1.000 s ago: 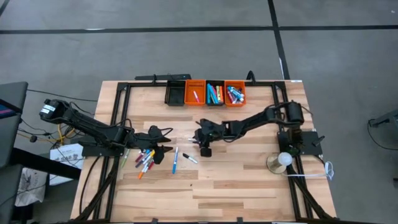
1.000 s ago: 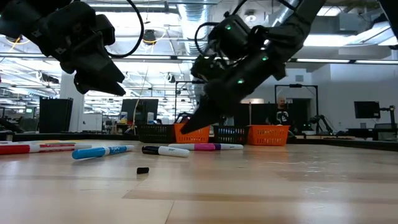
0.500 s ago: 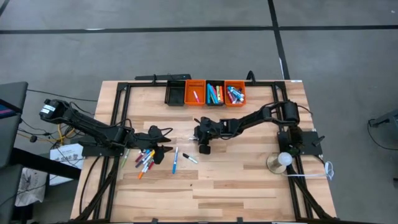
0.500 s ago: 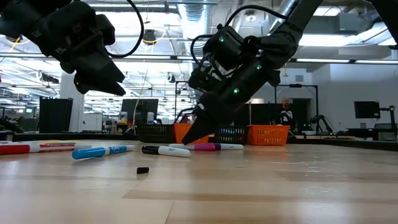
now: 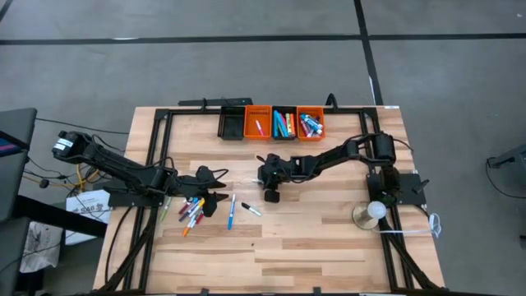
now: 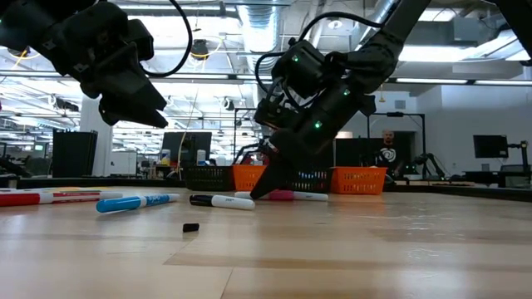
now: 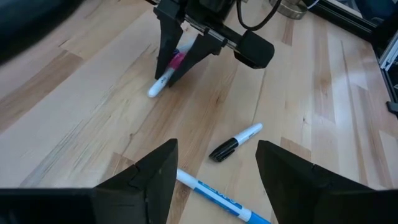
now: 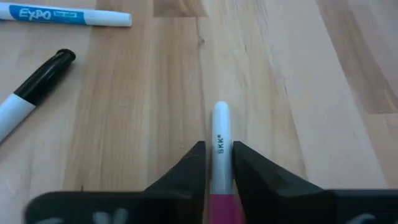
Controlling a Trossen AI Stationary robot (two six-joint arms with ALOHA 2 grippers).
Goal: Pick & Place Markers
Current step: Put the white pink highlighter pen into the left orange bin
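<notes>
I have the right gripper (image 8: 217,163) down at mid-counter (image 5: 329,247), its jaws narrow around the pink-and-white marker (image 8: 219,140) lying there. My left gripper (image 7: 214,165) hovers half open near the blue marker (image 7: 214,196).

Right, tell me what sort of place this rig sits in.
Probably a big robotics lab or workshop. The low view shows an open hall with ceiling lights, monitors and other benches behind the wooden table. A person stands back there, and the high view shows bare concrete floor.
</notes>
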